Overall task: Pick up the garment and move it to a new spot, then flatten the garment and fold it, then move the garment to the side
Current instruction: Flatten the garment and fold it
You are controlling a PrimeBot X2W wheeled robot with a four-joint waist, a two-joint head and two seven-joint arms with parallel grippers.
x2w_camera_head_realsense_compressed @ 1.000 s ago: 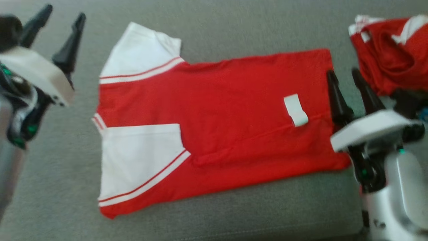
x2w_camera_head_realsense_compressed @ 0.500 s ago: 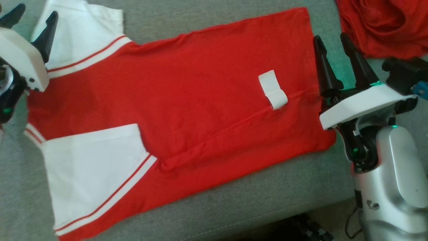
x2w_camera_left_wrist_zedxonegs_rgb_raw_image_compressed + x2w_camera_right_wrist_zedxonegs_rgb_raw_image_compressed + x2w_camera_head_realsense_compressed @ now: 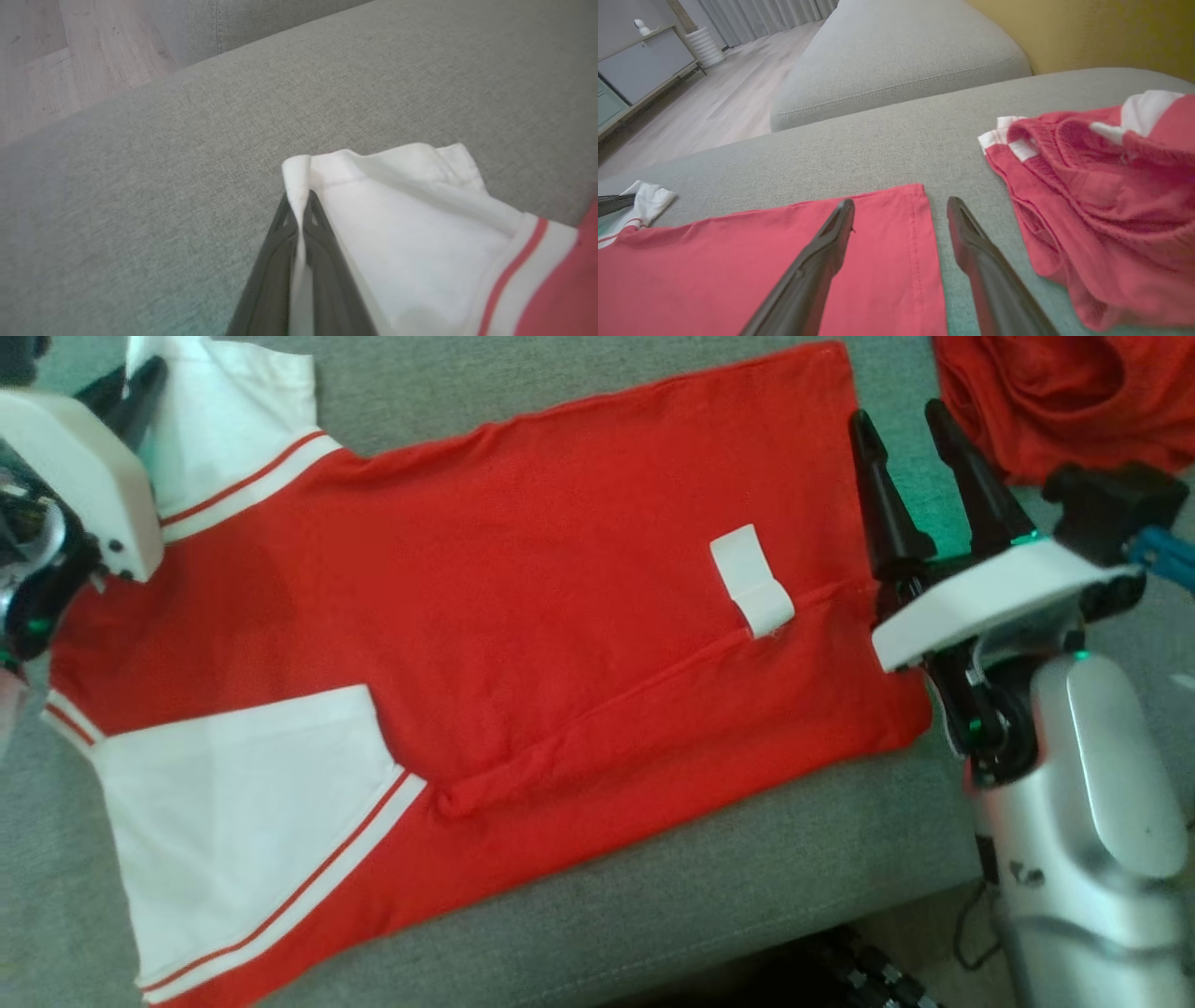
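The red shirt (image 3: 560, 597) lies flat on the grey sofa (image 3: 653, 896). It is spread out sideways, with its sleeves to the robot's left and its bottom edge to the right. It has two white sleeves with red and white stripes. The near sleeve (image 3: 243, 803) lies flat. A long bump of cloth runs across the red part. A small white tag (image 3: 752, 581) sits on the red part, near the bottom edge.

The left gripper (image 3: 299, 210) is at the far sleeve (image 3: 233, 420). Its two dark fingers are pressed close together, and they pinch the white edge of that sleeve. A bit of the white cloth sticks up past the tips.

The right gripper (image 3: 894, 413) is at the bottom edge of the shirt. Its fingers stand wide apart and hold nothing. One finger is over the red cloth and the other is over the sofa just beside it.

A bunched pile of red and white clothes (image 3: 1055, 401) sits on the sofa to the right, apart from the shirt. A wood floor (image 3: 714, 107) is past the sofa.
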